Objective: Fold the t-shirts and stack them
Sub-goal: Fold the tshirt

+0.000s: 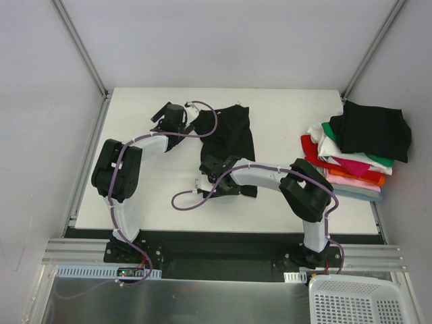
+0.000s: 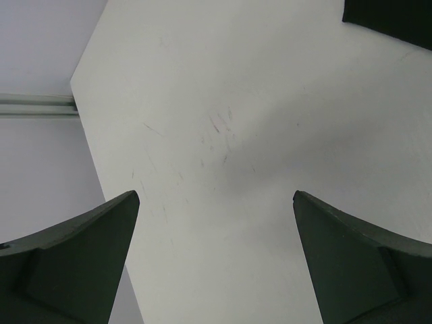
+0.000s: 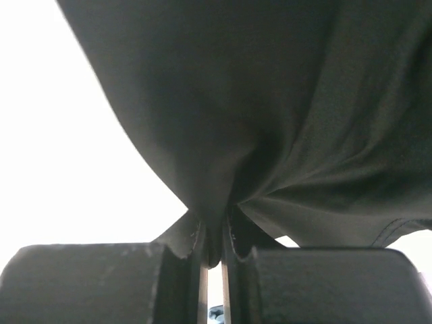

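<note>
Spread as wide as it goes, my left claw (image 2: pixel 214 197) hangs dark and wedge-tipped over the scuffed white surface (image 2: pixel 223 101), gripping nothing. Mid-surface lies the black t-shirt (image 1: pixel 236 135), soft matte cloth in a rumpled heap, its near edge hidden under my right arm (image 1: pixel 270 177). My right claw (image 3: pixel 214 233) is pinched tight on a gathered fold of it. Far right, the folded t-shirts (image 1: pixel 351 165) sit stacked: black on top, then green, white, red, pink, orange and blue-grey edges fanning out.

Matt cloth t-shirt (image 3: pixel 270 135), scuffed smooth table (image 2: pixel 236 135)
</note>
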